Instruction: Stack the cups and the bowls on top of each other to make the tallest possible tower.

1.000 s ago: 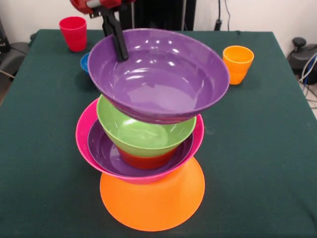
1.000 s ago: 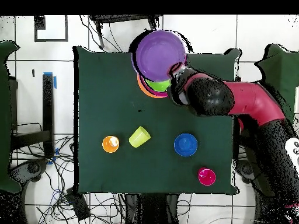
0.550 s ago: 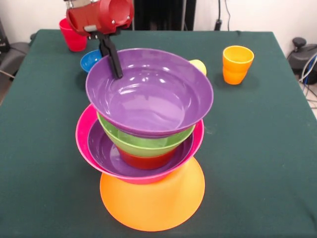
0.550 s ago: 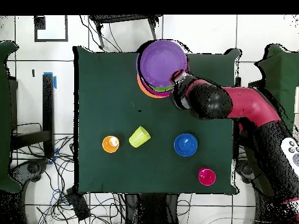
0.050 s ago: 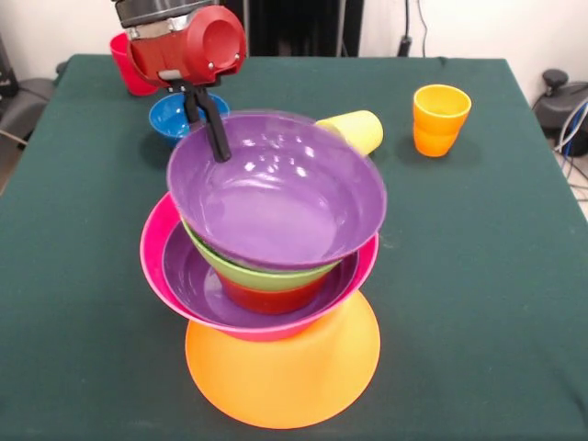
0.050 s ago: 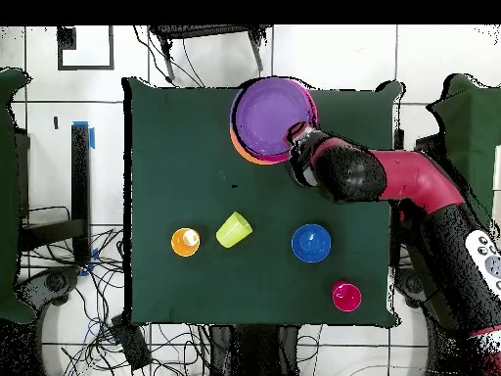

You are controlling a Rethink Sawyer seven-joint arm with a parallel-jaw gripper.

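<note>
Bright, even light; sharp glare spots on the purple bowl (image 5: 276,197).

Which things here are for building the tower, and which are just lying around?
For the tower: stacked plastic bowls, top purple bowl in the robot's hand, small blue bowl, red cup, fallen pale yellow cup, orange cup.

Lying about: floor cables, green tablecloth.
</note>
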